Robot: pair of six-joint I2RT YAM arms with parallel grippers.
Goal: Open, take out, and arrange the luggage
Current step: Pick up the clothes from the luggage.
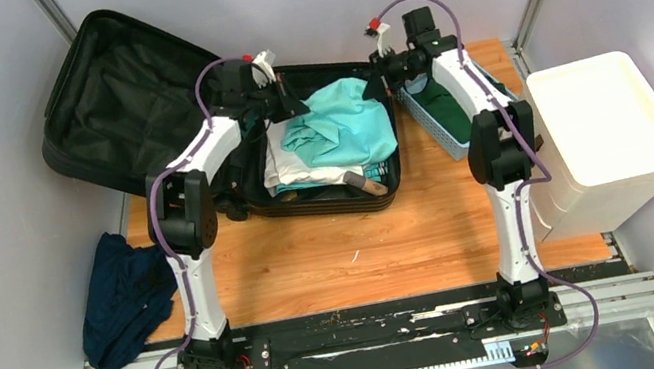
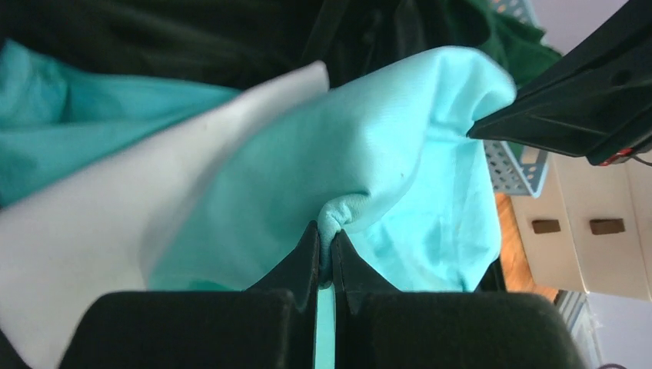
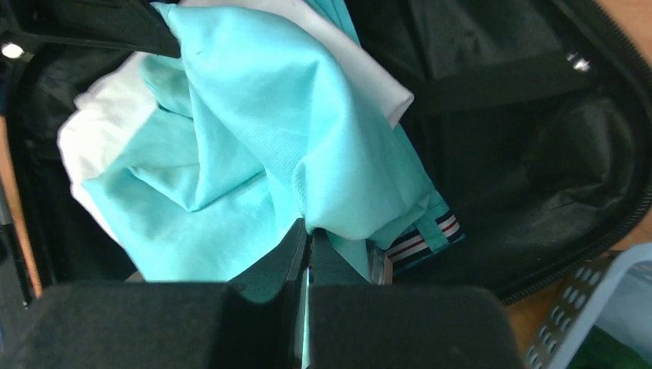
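Your left fingers [image 2: 304,261] and right fingers [image 3: 288,254] each pinch a fold of the turquoise garment [image 1: 343,126]. Gripping it at two opposite points should let it lift spread from the open luggage [image 1: 113,90].

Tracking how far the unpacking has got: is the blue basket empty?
No, the top view shows a dark green garment lying inside the basket.

Clothes [image 1: 339,132] lie in the luggage [image 1: 123,88], with a basket [image 1: 434,133] just right of it, perhaps touching.
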